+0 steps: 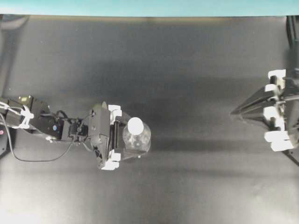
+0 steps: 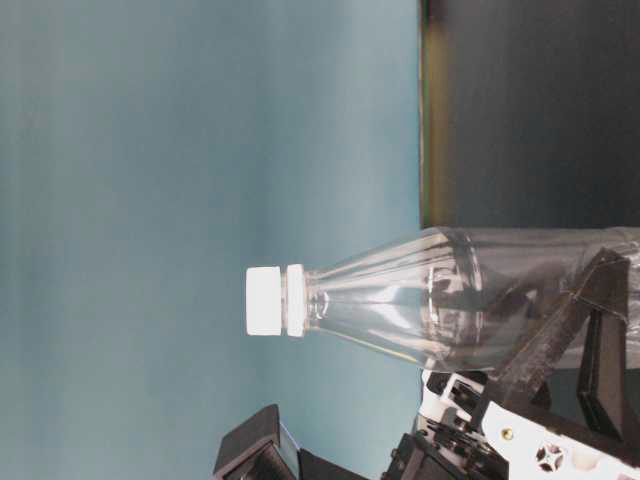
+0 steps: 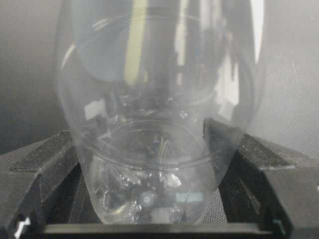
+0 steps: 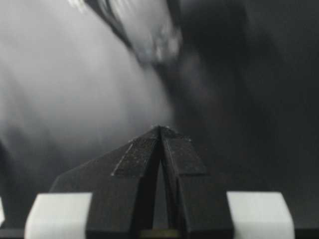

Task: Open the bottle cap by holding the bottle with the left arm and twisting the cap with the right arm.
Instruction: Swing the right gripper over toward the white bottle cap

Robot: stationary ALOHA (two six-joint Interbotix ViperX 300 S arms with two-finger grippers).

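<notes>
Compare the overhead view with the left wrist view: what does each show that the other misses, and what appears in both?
Only the overhead view shows the white cap on top of the bottle, the right gripper shut and far off to the right, and the left arm reaching in.

Only the left wrist view shows the bottle's clear lower body close up between the left gripper's fingers, with no cap in sight.

Both show the bottle sitting between the left gripper's jaws on the dark table.
</notes>
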